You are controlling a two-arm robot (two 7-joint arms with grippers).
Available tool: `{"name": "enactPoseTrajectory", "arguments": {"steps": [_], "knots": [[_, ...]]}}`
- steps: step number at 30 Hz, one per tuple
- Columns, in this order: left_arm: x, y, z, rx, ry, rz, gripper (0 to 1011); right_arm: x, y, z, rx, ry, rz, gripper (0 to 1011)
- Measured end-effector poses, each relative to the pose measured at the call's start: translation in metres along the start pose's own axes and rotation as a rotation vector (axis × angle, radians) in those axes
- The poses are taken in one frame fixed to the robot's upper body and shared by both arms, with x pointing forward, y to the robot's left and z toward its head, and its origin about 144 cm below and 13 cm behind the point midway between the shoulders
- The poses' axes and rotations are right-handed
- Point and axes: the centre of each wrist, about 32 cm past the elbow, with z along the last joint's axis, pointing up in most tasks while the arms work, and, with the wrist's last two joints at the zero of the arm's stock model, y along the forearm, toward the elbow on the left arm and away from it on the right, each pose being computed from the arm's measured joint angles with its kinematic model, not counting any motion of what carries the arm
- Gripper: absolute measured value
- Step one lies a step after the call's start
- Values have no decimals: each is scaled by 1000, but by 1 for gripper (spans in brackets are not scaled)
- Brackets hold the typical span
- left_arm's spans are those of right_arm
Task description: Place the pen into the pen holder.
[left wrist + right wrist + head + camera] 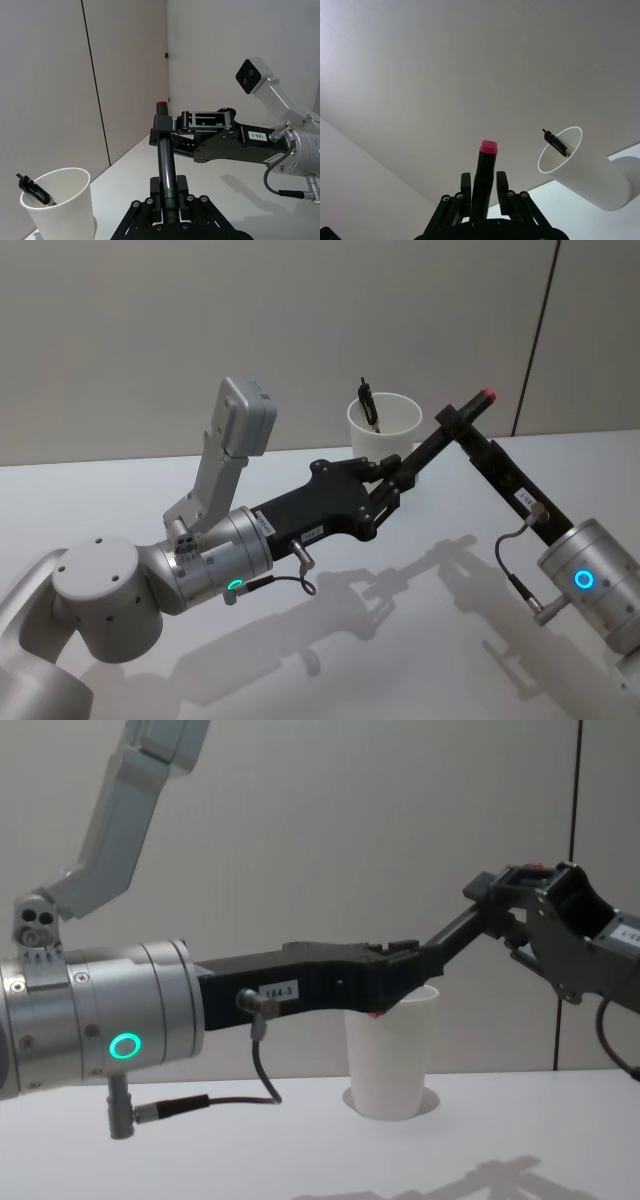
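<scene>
Left gripper (392, 483): I am clamping the black, red-capped pen (437, 442) at its lower end.
Right gripper (462, 418): I am closing on it near the cap.
Pen holder (385, 426): standing just behind, already holding one pen.
Handover: I am judging one claw must let go before tilting it in.

counter (420, 640): white, matte, arm shadows across its near half | wall (150, 330): plain pale panels behind far edge | seam (537, 335): dark vertical line toward far right corner, possibly a panel joint
</scene>
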Motion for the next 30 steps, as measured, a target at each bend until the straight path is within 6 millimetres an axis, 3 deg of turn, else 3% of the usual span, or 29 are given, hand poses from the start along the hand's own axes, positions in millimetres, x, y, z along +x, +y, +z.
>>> {"name": "enactPoseTrajectory", "arguments": {"steps": [5,19,30], "knots": [[0,0,0,1,0,0,185,0,0,0,1,1,2,207],[0,0,0,-1,0,0,200,0,0,0,2,0,-3,205],[0,0,0,-1,0,0,583,0,1,0,2,0,-3,204]]}}
